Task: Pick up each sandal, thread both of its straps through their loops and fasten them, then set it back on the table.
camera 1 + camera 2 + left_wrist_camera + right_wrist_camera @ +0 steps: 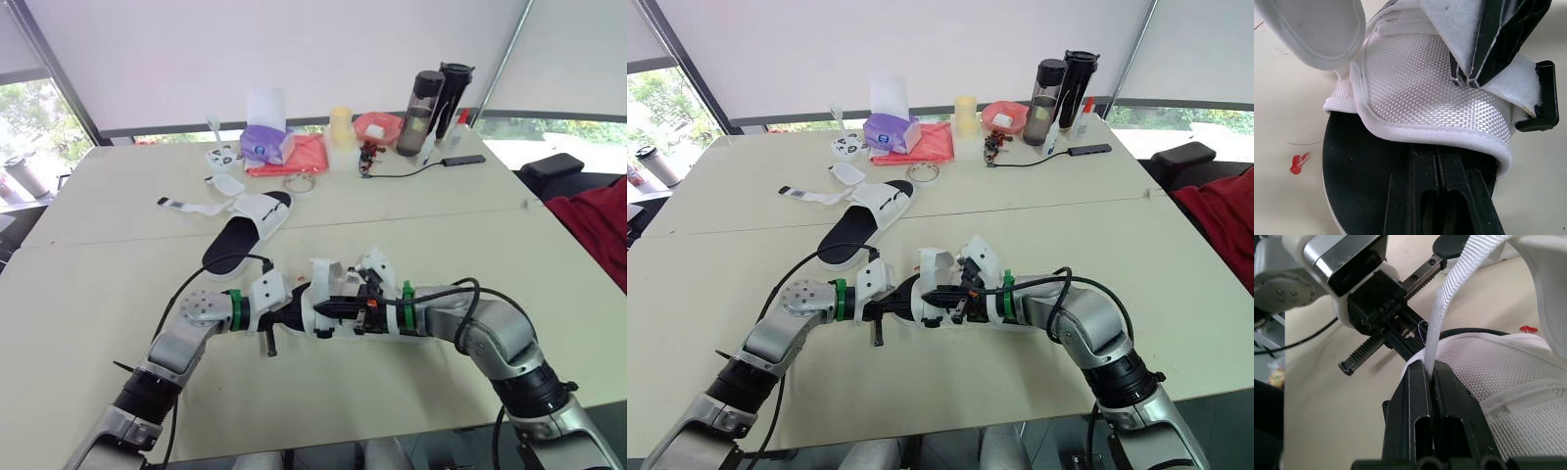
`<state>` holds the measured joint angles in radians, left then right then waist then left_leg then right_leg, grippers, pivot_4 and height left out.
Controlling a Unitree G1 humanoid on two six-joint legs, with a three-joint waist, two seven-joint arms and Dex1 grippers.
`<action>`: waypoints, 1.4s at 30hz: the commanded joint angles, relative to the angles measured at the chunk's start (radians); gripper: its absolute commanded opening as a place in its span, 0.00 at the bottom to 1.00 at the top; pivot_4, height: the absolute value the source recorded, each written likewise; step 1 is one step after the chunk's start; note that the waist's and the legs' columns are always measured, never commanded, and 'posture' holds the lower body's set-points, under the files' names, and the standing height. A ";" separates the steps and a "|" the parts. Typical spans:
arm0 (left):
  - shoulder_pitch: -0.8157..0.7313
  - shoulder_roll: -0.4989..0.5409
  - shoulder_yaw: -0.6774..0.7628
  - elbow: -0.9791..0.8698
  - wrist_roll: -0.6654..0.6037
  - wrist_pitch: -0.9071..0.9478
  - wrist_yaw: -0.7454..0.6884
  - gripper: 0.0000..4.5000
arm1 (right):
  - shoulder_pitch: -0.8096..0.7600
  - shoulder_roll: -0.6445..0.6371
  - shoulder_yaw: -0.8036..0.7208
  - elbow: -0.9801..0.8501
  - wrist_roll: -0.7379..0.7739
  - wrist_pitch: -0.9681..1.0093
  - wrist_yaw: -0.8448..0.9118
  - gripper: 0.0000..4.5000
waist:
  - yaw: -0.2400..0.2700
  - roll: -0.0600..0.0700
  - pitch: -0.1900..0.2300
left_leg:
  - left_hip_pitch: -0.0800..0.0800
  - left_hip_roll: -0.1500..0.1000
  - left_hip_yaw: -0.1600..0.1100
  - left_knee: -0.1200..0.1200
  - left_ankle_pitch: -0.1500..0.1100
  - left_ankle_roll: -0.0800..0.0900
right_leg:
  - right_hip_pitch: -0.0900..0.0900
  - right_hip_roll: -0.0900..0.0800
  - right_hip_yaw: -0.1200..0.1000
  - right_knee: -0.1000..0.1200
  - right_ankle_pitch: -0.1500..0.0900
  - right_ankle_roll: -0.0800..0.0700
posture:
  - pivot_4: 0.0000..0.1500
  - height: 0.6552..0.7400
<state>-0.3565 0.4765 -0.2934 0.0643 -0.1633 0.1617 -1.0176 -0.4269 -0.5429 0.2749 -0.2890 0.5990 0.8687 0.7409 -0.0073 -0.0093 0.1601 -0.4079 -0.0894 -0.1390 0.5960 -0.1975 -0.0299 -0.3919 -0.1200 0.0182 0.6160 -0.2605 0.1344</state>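
Your right gripper (pixel 1430 376): pinched tight on the white strap (pixel 1452 289). Your left gripper (pixel 1436 159): shut, tucked into the held sandal (pixel 1425 93) under its white upper, over the table (pixel 88 294), near middle. Second sandal (pixel 243 233): lying just beyond, one strap splayed out.

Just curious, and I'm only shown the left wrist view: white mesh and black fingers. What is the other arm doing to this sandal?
Observer: The right gripper has its fingers shut on a white strap of the sandal.
Visitor: Is there a second one somewhere?
Observer: Yes, a second sandal lies farther out on the table, its straps undone and spread toward the robot's left.
Visitor: Anything else out there?
Observer: Two dark bottles and a purple tissue box stand along the far edge.
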 commanded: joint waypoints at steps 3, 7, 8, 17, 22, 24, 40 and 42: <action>0.027 0.008 -0.033 0.053 0.049 0.021 0.008 0.00 | 0.032 -0.026 0.032 0.005 -0.062 -0.055 0.055 0.02 | 0.000 0.000 0.000 | 0.000 0.000 0.000 0.000 0.000 0.000 | 0.000 0.000 0.000 0.000 0.000 0.000 | 1.00 1.00; 0.024 0.008 -0.032 0.057 0.050 0.020 0.009 0.00 | 0.045 -0.029 0.010 -0.032 -0.023 -0.044 0.105 0.02 | 0.002 0.000 0.000 | 0.000 0.000 0.000 0.000 0.000 0.000 | 0.000 0.000 0.000 0.000 0.000 0.000 | 1.00 1.00; 0.022 0.007 -0.032 0.059 0.050 0.019 0.009 0.00 | 0.053 -0.038 0.018 -0.048 -0.025 -0.045 0.117 0.02 | 0.004 0.000 0.000 | 0.000 0.000 0.000 0.000 0.000 0.000 | 0.000 0.000 0.000 0.000 0.000 0.000 | 1.00 1.00; 0.015 0.006 -0.036 0.071 0.051 0.011 0.007 0.00 | 0.091 -0.087 0.092 -0.059 -0.142 -0.108 0.139 0.02 | 0.019 0.000 0.000 | 0.000 0.000 0.000 -0.002 0.000 0.000 | -0.001 0.000 0.000 -0.001 0.000 0.000 | 1.00 1.00; 0.011 0.002 -0.036 0.081 0.050 0.006 0.007 0.00 | 0.088 -0.081 0.117 -0.017 -0.218 -0.132 0.115 0.02 | 0.019 -0.002 -0.003 | 0.000 0.000 0.000 -0.002 -0.001 -0.002 | 0.000 0.000 0.000 -0.001 0.000 0.000 | 1.00 1.00; 0.010 0.002 -0.037 0.083 0.051 0.006 0.006 0.00 | 0.096 -0.082 0.114 -0.023 -0.215 -0.129 0.126 0.02 | 0.019 -0.004 -0.005 | 0.000 0.001 0.000 -0.002 -0.002 -0.003 | 0.000 0.000 0.000 -0.001 0.000 0.000 | 1.00 1.00; 0.022 0.014 -0.033 0.074 0.047 0.007 0.009 0.00 | 0.243 -0.054 -0.245 -0.252 0.138 -0.024 0.109 0.99 | 0.021 -0.005 -0.008 | -0.001 0.001 -0.001 -0.002 -0.002 -0.003 | -0.001 -0.001 0.000 -0.002 -0.001 0.000 | 1.00 1.00; 0.023 0.014 -0.031 0.072 0.047 0.008 0.008 0.00 | 0.283 -0.068 -0.279 -0.296 0.188 0.005 0.098 0.99 | 0.020 -0.004 -0.007 | -0.001 0.001 -0.001 -0.003 -0.002 -0.003 | -0.002 -0.001 0.000 -0.002 -0.001 0.000 | 1.00 1.00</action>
<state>-0.3644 0.4705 -0.3000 0.0877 -0.1639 0.1392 -1.0158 -0.1495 -0.6092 0.0250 -0.5298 0.7331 0.8529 0.8468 0.0128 -0.0130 0.1532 -0.4094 -0.0886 -0.1397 0.5930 -0.1993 -0.0328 -0.3936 -0.1205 0.0181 0.6142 -0.2610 0.1340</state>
